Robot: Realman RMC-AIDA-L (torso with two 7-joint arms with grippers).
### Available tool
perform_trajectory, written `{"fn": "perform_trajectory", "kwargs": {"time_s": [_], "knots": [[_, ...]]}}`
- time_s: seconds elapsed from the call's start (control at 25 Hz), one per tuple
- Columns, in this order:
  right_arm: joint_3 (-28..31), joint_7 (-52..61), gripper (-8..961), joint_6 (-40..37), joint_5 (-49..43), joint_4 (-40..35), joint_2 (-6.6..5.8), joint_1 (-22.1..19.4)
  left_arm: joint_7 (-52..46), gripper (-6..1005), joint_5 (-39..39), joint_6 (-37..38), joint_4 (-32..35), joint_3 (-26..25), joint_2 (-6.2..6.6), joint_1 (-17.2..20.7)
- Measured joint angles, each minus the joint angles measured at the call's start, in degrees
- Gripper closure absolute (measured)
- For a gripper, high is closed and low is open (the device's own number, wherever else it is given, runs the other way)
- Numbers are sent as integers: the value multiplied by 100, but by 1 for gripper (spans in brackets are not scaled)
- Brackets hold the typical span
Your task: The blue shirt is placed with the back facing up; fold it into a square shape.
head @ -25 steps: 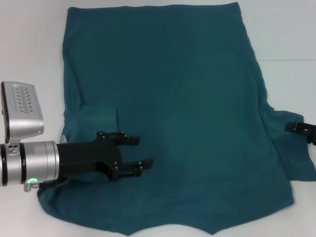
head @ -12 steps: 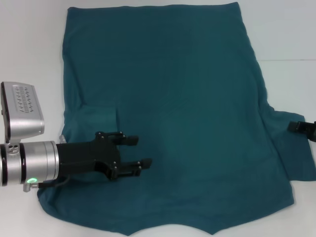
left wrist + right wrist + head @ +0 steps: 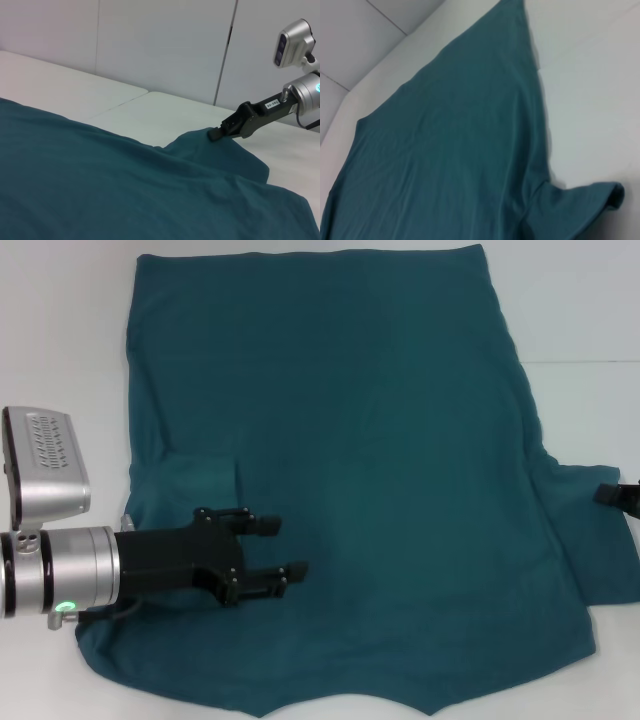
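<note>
- Shirt (image 3: 350, 470) lies flat, plain side up, across most of the table (image 3: 60, 330), from the far edge to the near edge; one shirt only, no lettering showing.
- Step in hand: the sleeve folds, by my read. Left sleeve looks tucked in over the body near the left edge; right sleeve is spread out toward the right edge.
- Left gripper (image 3: 288, 550) hovers low over the shirt's near-left part, fingers apart with a clear gap, holding nothing.
- Right gripper (image 3: 216, 134) sits at the right sleeve tip by the table's right edge; only its end shows in the head view, and I cannot tell its grip, though it may be pinching the cloth.
- Next move likely calls for carrying the right sleeve inward over the body and laying it flat.
- Count: one shirt, two grippers, one table.
</note>
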Motion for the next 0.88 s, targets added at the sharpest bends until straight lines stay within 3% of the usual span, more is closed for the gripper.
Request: {"fn": "perform_trajectory", "kwargs": {"time_s": [0.28, 0.48, 0.68, 0.88], "knots": [[21, -226, 943, 244, 59, 38, 43, 19, 0, 292, -25, 1, 0, 0, 0, -1], [12, -557, 934, 578, 337, 75, 32, 33, -1, 292, -41, 2, -21, -41, 0, 5], [-18, -788, 925, 916, 362, 314, -100, 178, -6, 293, -146, 1, -34, -64, -3, 41], [-31, -1132, 917, 1054, 359, 367, -128, 322, -8, 292, -184, 1, -35, -113, -7, 47]]}}
